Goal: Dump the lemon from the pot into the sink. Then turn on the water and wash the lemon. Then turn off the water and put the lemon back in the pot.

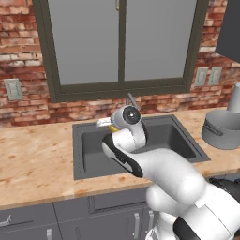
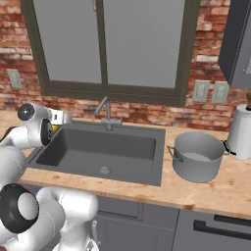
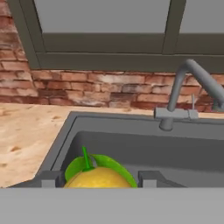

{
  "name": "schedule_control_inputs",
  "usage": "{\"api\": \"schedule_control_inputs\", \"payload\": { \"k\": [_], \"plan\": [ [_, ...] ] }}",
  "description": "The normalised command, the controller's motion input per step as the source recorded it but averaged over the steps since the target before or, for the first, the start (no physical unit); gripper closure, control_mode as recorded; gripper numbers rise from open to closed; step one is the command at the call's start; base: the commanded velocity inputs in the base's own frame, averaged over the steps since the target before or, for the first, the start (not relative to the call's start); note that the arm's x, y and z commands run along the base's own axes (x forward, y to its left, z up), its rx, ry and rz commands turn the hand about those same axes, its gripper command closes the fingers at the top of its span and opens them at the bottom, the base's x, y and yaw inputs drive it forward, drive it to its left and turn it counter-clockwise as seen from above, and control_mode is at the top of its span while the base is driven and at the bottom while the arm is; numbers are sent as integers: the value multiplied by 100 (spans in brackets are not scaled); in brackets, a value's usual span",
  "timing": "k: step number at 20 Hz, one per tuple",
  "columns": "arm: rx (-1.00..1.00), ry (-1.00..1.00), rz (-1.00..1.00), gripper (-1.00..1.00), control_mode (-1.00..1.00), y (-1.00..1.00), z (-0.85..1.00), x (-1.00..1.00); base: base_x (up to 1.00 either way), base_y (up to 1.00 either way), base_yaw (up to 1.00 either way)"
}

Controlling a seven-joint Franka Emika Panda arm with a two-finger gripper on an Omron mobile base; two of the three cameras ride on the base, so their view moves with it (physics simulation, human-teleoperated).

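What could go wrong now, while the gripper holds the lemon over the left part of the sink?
1. The lemon sits between the fingertips of the gripper, gripped by its sides; being round, it may slip and fall into the sink.
2. The pot stands on the counter beyond the sink's far right side, so the carry is long and passes near the tap, which the arm might bump.

Legible text, labels, brands, numbers, signs: none.
No lettering readable on pot, sink, tap, wall outlets, pale vessel or cabinet fronts; all surfaces plain, unmarked.
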Motion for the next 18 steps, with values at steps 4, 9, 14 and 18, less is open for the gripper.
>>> {"api": "schedule_control_inputs", "payload": {
  "k": [4, 9, 14, 18],
  "plan": [
    [2, 17, -11, 100, -100, -27, 100, 0, 0, 0, 0],
    [0, 25, -15, 100, -100, -71, 64, -7, 0, 0, 0],
    [0, 22, -19, 100, -100, -100, 7, -18, 0, 0, 0],
    [0, 11, -20, 100, -100, -100, -10, -9, 0, 0, 0]
  ]
}}
